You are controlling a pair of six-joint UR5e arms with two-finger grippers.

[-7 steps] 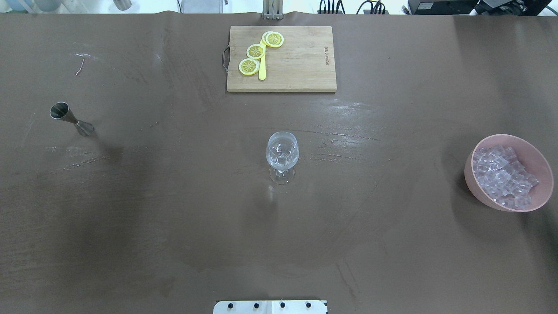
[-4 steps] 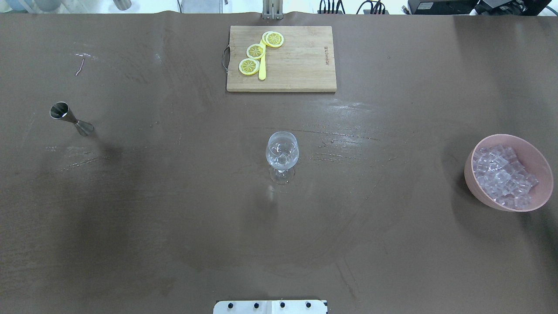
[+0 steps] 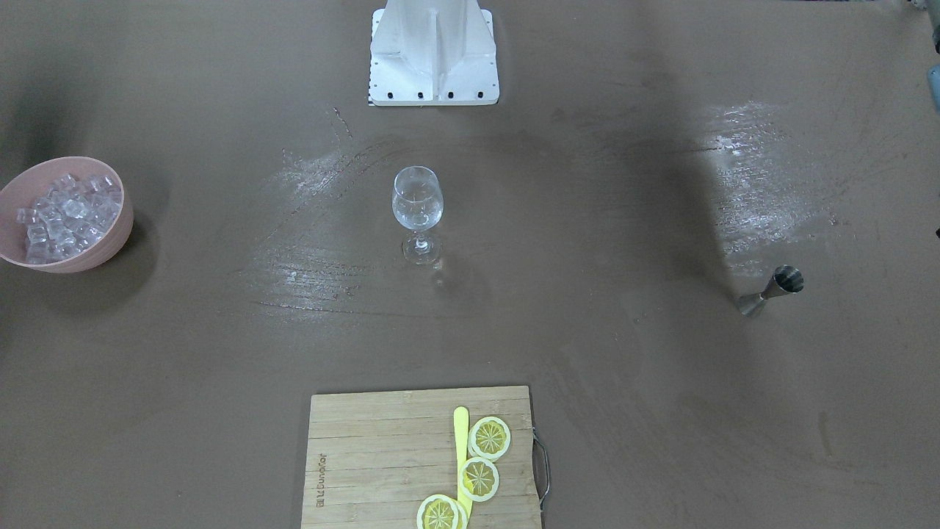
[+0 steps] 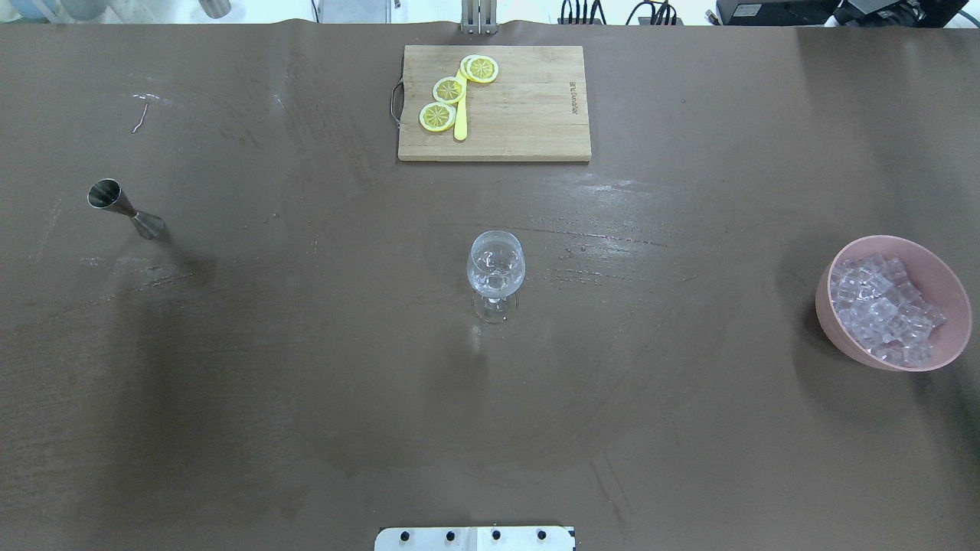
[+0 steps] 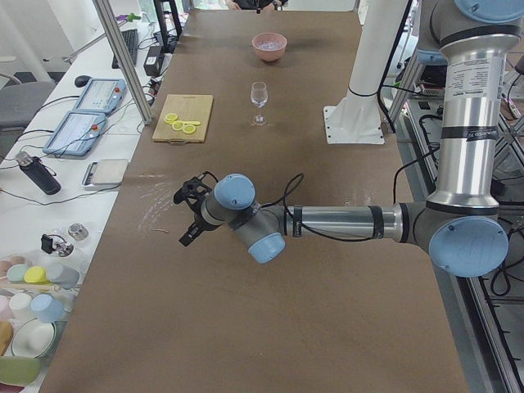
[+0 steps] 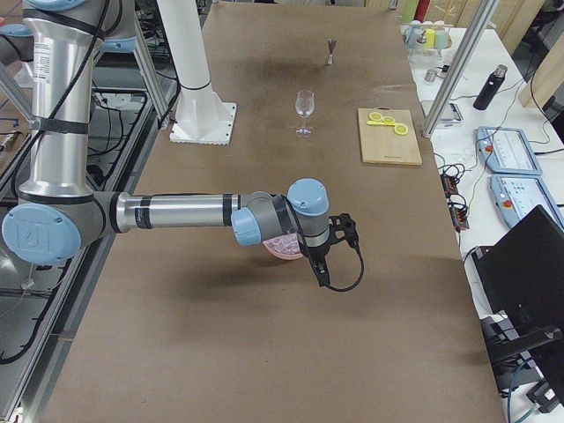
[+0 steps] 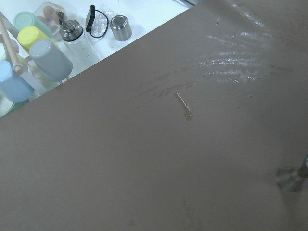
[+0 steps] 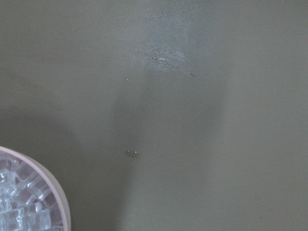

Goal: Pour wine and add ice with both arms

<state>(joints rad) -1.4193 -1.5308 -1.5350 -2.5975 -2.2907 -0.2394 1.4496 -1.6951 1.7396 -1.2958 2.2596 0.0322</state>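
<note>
Two silver-grey tubular robot arms with light blue joint caps reach out low over the brown table [image 4: 689, 428], and each shows only in a side view: the left arm [image 5: 344, 223] and the right arm [image 6: 176, 212]. The black left gripper [image 5: 189, 214] and the black right gripper [image 6: 328, 251] are both wide open; neither visibly holds or touches anything. Just behind the right arm's wrist sits the pink round bowl [image 4: 945, 279], heaped with ice [image 4: 880, 306] in small clear glossy cubes. Near the left gripper stands a small steel hourglass-shaped jigger [image 4: 126, 208]. At the table's middle, well apart from both, a clear stemmed wine glass [image 4: 496, 272] stands upright. Farthest from the robot lies a rectangular wooden cutting board [image 4: 528, 130] carrying four yellow lemon slices [image 4: 449, 90] and a yellow flat stick [image 4: 460, 122].
</note>
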